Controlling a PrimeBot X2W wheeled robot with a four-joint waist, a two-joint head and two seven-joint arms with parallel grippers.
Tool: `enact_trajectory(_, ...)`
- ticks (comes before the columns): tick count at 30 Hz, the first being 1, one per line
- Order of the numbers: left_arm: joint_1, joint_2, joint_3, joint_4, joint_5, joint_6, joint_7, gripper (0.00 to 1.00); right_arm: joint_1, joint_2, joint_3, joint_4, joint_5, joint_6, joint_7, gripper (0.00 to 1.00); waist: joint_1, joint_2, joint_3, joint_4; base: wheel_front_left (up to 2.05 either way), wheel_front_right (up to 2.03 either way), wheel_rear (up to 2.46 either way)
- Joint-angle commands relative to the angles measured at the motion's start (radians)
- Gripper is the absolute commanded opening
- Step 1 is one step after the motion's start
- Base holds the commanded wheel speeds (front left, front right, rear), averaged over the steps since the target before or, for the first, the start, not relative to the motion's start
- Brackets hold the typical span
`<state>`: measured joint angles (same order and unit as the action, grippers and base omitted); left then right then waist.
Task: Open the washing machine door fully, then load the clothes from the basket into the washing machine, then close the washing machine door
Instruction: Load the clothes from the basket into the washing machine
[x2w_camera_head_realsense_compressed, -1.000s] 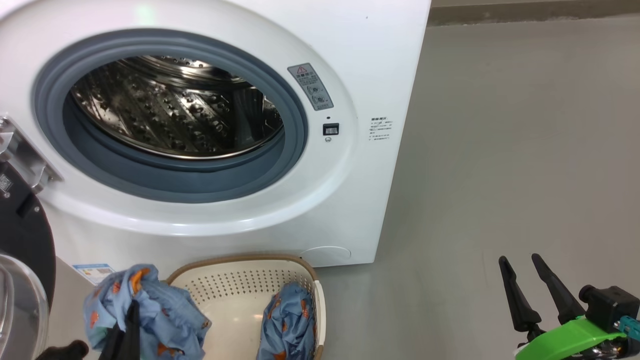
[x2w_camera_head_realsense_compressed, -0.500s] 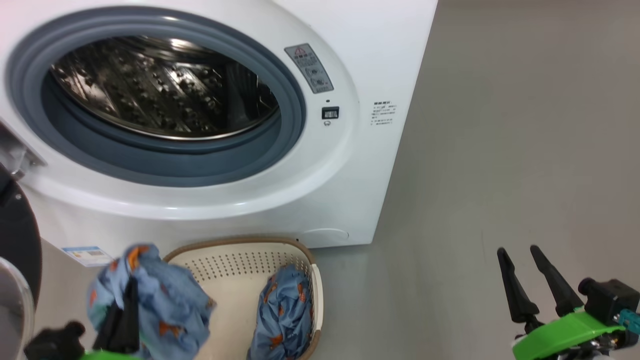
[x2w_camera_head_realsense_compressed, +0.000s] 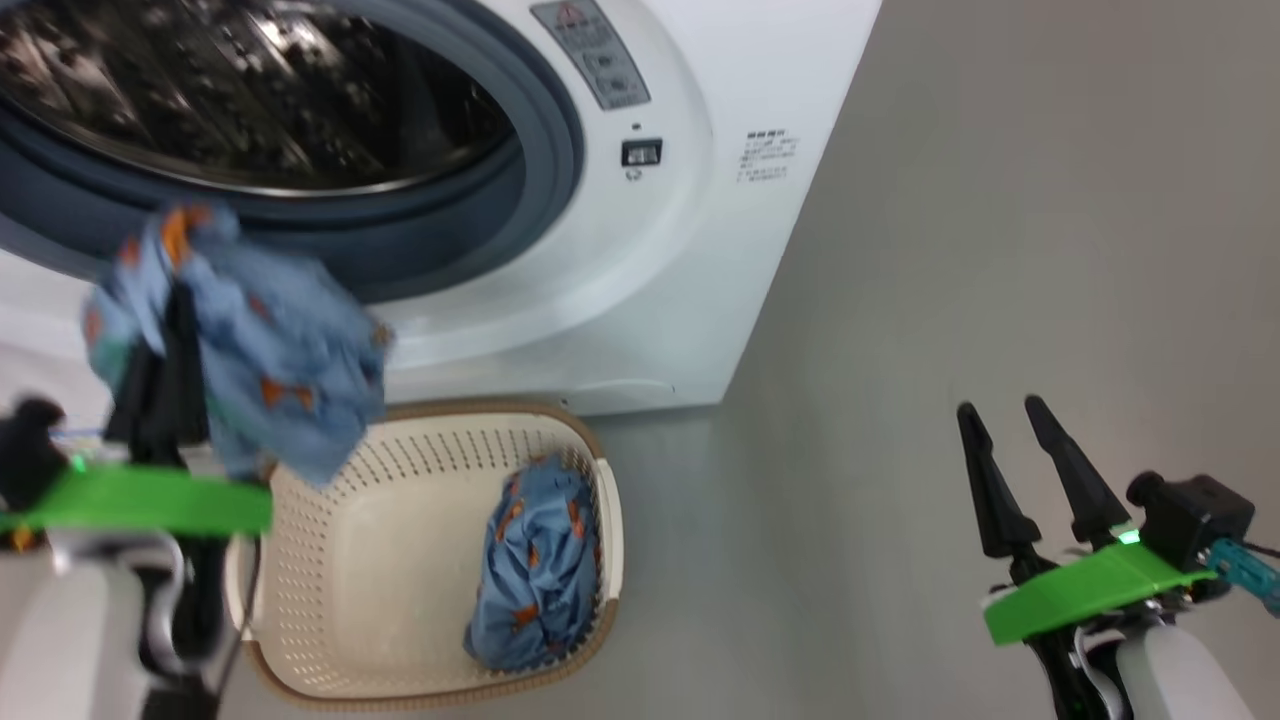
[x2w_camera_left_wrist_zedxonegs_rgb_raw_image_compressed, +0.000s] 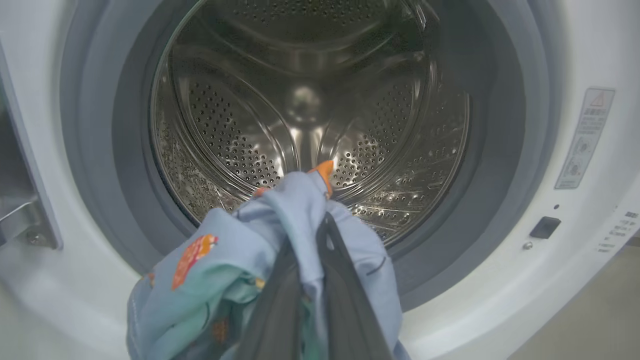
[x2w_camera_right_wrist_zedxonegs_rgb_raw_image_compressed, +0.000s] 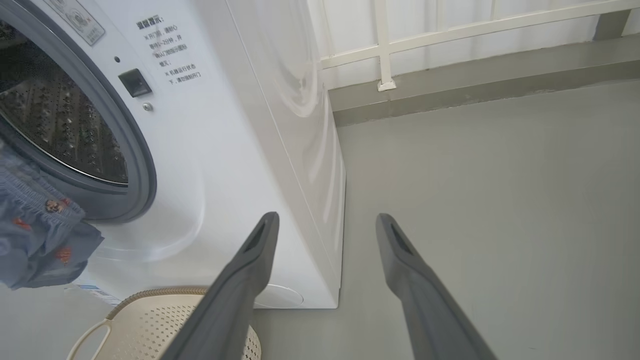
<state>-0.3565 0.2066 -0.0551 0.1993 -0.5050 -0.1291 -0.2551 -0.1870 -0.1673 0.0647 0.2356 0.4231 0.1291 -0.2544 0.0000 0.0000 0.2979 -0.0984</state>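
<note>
the left gripper (x2w_camera_left_wrist_zedxonegs_rgb_raw_image_compressed: 320, 227) is clamping its two dark fingers together on a light blue garment (x2w_camera_head_realsense_compressed: 270, 360) printed with orange figures. it is holding the garment raised in front of the washing machine (x2w_camera_head_realsense_compressed: 700, 250), level with the lower edge of the round opening. in the left wrist view the fabric is bunching around both fingers and hanging below them. the fingers are pointing into the steel perforated drum (x2w_camera_left_wrist_zedxonegs_rgb_raw_image_compressed: 310, 100), which is standing uncovered inside the grey-blue gasket (x2w_camera_left_wrist_zedxonegs_rgb_raw_image_compressed: 95, 150). the garment is hanging above the left end of the basket (x2w_camera_head_realsense_compressed: 380, 590), apart from it. the cream-white perforated basket is standing on the grey floor (x2w_camera_head_realsense_compressed: 1000, 200) just in front of the machine's base. a second garment (x2w_camera_head_realsense_compressed: 535, 560) of the same print is lying crumpled inside the basket against its right wall. the right gripper (x2w_camera_head_realsense_compressed: 1000, 407) is hovering over bare floor to the right of the machine, well apart from the basket, with its fingers spread wide and nothing between them. a grey warning label (x2w_camera_head_realsense_compressed: 590, 50) is sitting on the white front panel just right of the opening.
</note>
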Motion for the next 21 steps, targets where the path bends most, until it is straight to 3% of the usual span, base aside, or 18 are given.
enact_trajectory(1,-0.071,0.043,0.027,-0.009,-0.007,-0.002,-0.007,0.0,-0.024,0.001,0.028,-0.026,-0.013,0.002,-0.007,1.0,0.0,0.0,0.072,-0.022,0.0,0.0,0.0)
enact_trajectory(12,-0.404,0.113,-0.035,0.228,-0.049,-0.002,-0.007,0.0,-0.113,0.044,0.061,-0.026,-0.025,0.002,-0.007,1.0,0.0,0.0,0.18,-0.068,0.0,0.0,0.0)
enact_trajectory(21,-0.618,0.13,-0.077,0.471,-0.054,-0.002,-0.007,0.0,-0.147,0.074,0.085,-0.02,-0.022,0.002,-0.007,1.0,0.0,0.0,0.217,-0.104,0.0,0.0,0.0)
